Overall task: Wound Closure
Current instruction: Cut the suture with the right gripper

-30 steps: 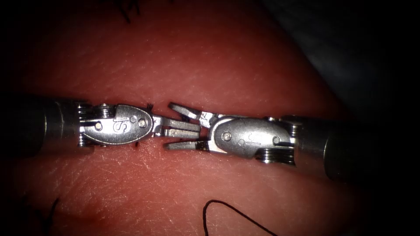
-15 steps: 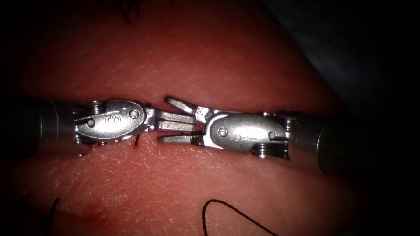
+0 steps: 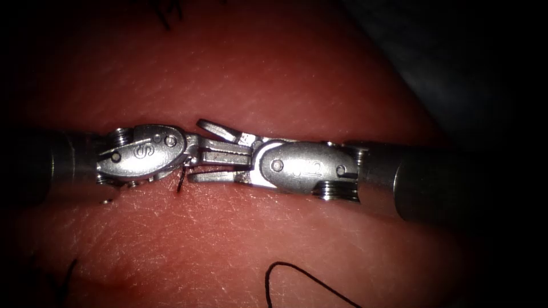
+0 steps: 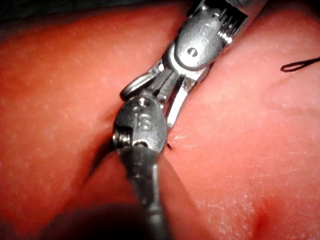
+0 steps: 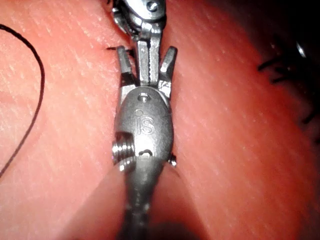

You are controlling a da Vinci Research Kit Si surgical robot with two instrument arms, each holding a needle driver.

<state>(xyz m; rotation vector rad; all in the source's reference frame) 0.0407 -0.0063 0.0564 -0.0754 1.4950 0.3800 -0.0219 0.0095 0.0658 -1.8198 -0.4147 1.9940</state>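
- Endoscope: your right tool (image 3: 206,154) stands jaws apart, straddling your left tool (image 3: 228,157), whose jaws are together; I cannot tell on what. Thread (image 3: 302,278) lies loose on tissue (image 3: 274,85).
- Left wrist: needle not identifiable.
- Right wrist: stitches (image 5: 285,70) already placed; closure unfinished.

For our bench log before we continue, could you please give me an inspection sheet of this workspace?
Surface: tissue, both tools low over it.
Job's things: thread loop lies free on the tissue; short thread strand stands by the left tool's wrist.
Clutter: cut thread ends near the tissue's far edge.
Grippers: left end effector shut, nothing seen held; right end effector open, empty, straddling it.
Cables: nothing seen.
Surroundings: dark background beyond the tissue.
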